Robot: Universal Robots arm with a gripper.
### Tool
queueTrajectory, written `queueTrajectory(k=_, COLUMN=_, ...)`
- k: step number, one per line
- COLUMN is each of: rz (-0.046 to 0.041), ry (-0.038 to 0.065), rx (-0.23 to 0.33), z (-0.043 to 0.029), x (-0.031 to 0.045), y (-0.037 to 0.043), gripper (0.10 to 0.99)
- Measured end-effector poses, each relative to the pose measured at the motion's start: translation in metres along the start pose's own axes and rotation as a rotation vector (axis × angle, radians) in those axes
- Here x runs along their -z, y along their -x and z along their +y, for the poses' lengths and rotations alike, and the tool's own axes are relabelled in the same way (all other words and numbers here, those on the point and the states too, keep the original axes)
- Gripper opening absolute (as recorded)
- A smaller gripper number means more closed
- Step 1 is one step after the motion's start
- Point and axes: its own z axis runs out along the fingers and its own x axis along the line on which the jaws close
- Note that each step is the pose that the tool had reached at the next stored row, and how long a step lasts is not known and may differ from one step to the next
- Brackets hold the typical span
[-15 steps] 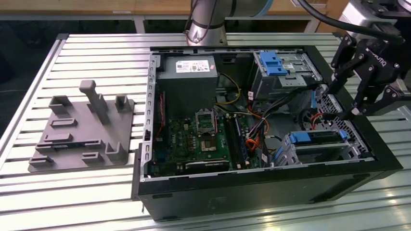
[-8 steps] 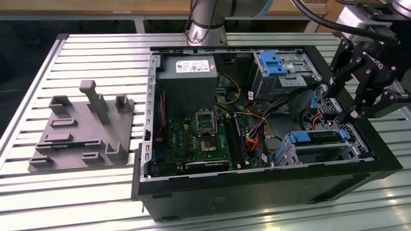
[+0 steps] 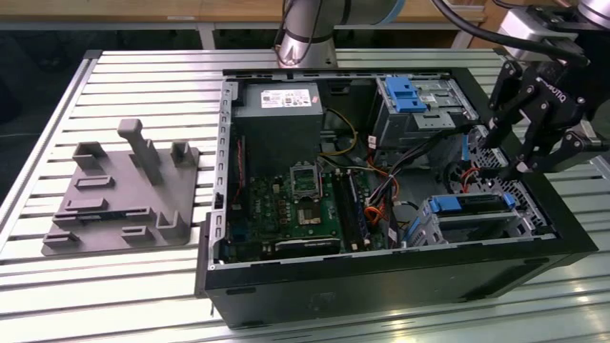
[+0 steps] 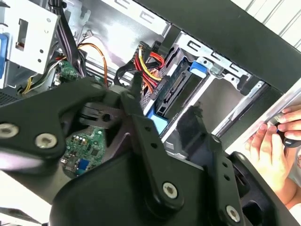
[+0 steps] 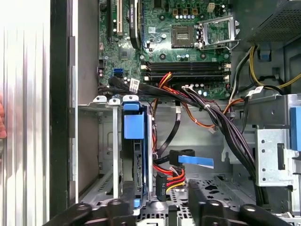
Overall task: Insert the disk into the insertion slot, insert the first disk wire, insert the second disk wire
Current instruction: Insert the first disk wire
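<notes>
Workshop lab: open computer case [image 3: 381, 284] on slatted metal bench [image 3: 105, 286].

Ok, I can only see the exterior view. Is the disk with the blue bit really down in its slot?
Observer: Yes. In the first wrist view the disk sits between the metal walls of the insertion slot.
Operator: Are any wires near it?
Observer: A red, yellow and black wire bundle ends in a black plug right beside it. I cannot tell if it is pushed in.
Operator: Any other one?
Observer: A black cable with a flat blue tab lies apart from the disk.
Operator: Is anybody close?
Observer: In the second wrist view a person's hand is just outside the black wall of the computer case.
</notes>
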Motion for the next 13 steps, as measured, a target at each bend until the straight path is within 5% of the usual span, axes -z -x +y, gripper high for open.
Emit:
queueTrajectory(k=1, rz=0.0022, ry=0.000, rx=0.000, z=-0.0002, x=-0.0006, y=0.0004, gripper=0.549)
queueTrajectory(k=12, rz=0.0305, ry=0.000, rx=-0.002, z=-0.0007, x=-0.0089, y=0.0053, gripper=0.537)
queueTrajectory(k=13, rz=0.0322, ry=0.000, rx=-0.002, z=-0.0006, x=-0.0092, y=0.0065, gripper=0.475)
